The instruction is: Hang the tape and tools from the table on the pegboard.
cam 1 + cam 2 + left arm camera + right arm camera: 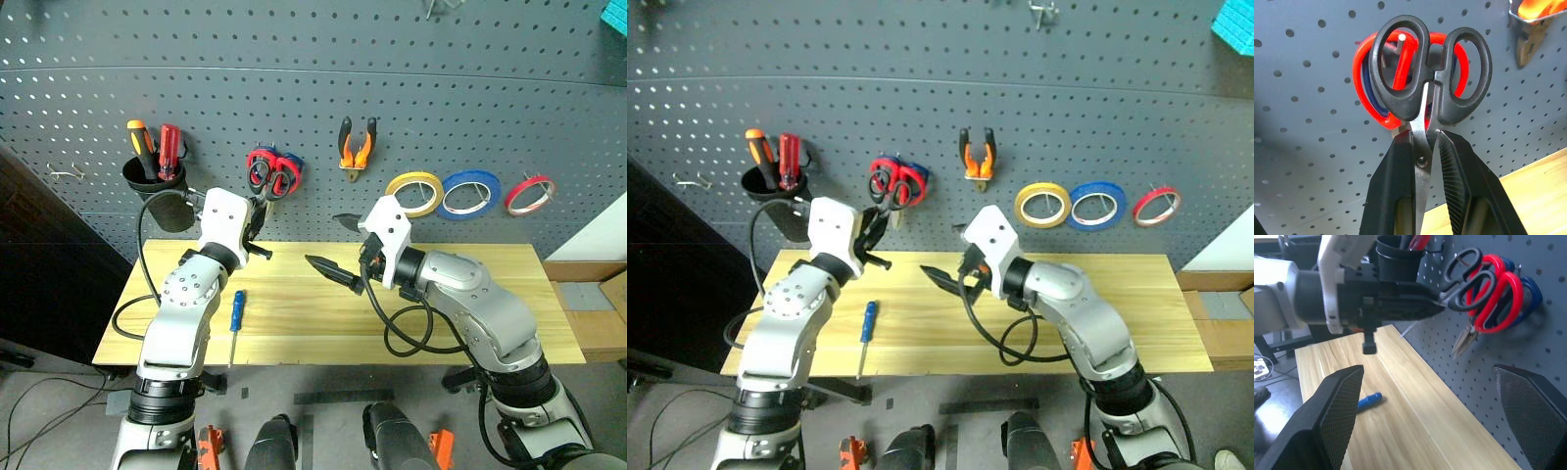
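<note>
1. The black-handled scissors (1427, 83) are held up against the pegboard (313, 88), their long axis running from the blades in the gripper out to the two finger loops, which point toward the board.
2. They have two black oval loops of unequal size, the larger one over the red-handled scissors (274, 174) that already hang there; a metal hook (1399, 41) tip shows through that larger loop.
3. The steel blades are closed together, with the pivot screw visible between the fingers.
4. The left gripper (1425, 161) is clamped on the blades of the black-handled scissors, its two black fingers pressed on either side of the steel.
5. The right gripper (333, 245) hangs over the table (490, 294) with its fingers spread wide apart and nothing between them, aimed toward the left gripper.
6. The pliers (358, 147), orange and black in the handles, hang on the pegboard with the jaws down, to the right of the red-handled scissors.
7. The tape (414, 192), a thin yellow ring, hangs on the board beside a blue tape roll (470, 194) and a smaller red tape roll (530, 194).
8. The blue-handled screwdriver (235, 323) lies on the table below the left arm, handle toward the board and shaft toward the front edge.
9. A black cup (147, 176) on the board holds an orange screwdriver (140, 142) and a red screwdriver (168, 147).
</note>
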Available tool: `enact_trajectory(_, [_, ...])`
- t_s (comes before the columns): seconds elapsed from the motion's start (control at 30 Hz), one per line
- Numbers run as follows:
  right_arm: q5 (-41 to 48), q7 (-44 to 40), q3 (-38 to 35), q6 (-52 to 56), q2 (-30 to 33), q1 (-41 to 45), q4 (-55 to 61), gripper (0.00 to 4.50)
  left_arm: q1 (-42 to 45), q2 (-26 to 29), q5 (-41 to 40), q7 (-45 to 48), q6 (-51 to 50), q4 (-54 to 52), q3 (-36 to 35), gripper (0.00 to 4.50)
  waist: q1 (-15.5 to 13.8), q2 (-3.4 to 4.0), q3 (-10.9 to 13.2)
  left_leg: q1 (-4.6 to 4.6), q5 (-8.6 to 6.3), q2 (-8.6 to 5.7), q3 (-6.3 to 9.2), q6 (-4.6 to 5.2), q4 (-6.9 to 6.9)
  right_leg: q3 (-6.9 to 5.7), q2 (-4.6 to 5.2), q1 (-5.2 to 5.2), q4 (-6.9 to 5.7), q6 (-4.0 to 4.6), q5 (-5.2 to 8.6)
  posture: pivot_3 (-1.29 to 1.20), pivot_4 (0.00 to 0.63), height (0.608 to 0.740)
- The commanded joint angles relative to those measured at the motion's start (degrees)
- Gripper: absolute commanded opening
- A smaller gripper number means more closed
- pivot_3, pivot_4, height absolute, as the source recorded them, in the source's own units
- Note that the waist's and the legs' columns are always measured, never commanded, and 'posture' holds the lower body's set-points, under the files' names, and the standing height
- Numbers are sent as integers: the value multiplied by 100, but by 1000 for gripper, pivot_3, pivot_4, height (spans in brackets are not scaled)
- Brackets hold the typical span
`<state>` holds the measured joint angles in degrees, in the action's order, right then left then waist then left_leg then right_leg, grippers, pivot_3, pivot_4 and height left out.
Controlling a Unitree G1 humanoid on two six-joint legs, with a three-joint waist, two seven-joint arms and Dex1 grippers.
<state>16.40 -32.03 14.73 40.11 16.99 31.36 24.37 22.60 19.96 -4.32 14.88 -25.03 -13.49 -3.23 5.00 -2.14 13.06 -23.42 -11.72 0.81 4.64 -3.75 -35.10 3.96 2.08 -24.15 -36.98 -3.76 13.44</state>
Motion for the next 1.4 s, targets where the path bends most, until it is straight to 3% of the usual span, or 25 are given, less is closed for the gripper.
enact_trajectory(0.03, [-23, 40, -28, -162, -61, 121, 78, 4500, 137, -81, -30, -84, -63, 4, -45, 798, 1, 0, 0, 0, 0, 0, 0, 0, 0, 0, 0, 0, 0, 0, 0, -114, 204, 740])
enact_trajectory(0.17, [-50, 52, 7, -167, -82, 98, 61, 4500, 136, -224, -84, -113, -235, -17, -2, 1934, -1, 0, 0, 0, 0, 0, 0, 0, 0, 0, 0, 0, 0, 1, -1, -120, 210, 740])
enact_trajectory(0.37, [-86, 105, 56, 110, 31, -113, 176, 4500, -554, -413, -556, -192, -1561, -427, -440, 3725, 35, 2, 1, 2, 0, 0, 0, 0, 1, 1, 0, 0, -3, 1, 0, -118, 229, 740])
enact_trajectory(0.6, [158, 163, 236, 985, 112, -369, 596, 4500, -1229, -112, -694, -301, -2768, -505, -971, 3725, 38, 5, 82, 3, 0, 1, 3, 1, -4, 0, -1, 0, -10, 1, 0, -112, 273, 740])
enact_trajectory(0.83, [377, 140, 336, 1533, 175, -481, 946, 4500, -1007, -193, -632, -580, -3479, 362, -933, 3725, -2, -2, 203, 2, 0, 1, 4, 1, -6, 0, -1, 0, -8, 1, 1, -119, 307, 740])
enact_trajectory(1.33, [566, 52, 364, 1786, 384, -291, 906, 4500, -402, -131, -347, -589, -2663, 2634, -621, 3725, 14, -9, 299, -1, 0, 2, 3, 0, -2, -1, 1, -4, -5, 0, 1, -143, 297, 740])
enact_trajectory(1.4, [592, 37, 331, 1821, 431, -287, 876, 4500, -385, -162, -373, -595, -2637, 2733, -680, 3158, 17, -6, 297, -1, 0, 1, 3, 0, -2, -1, 1, -4, -4, -1, 0, -157, 283, 740])
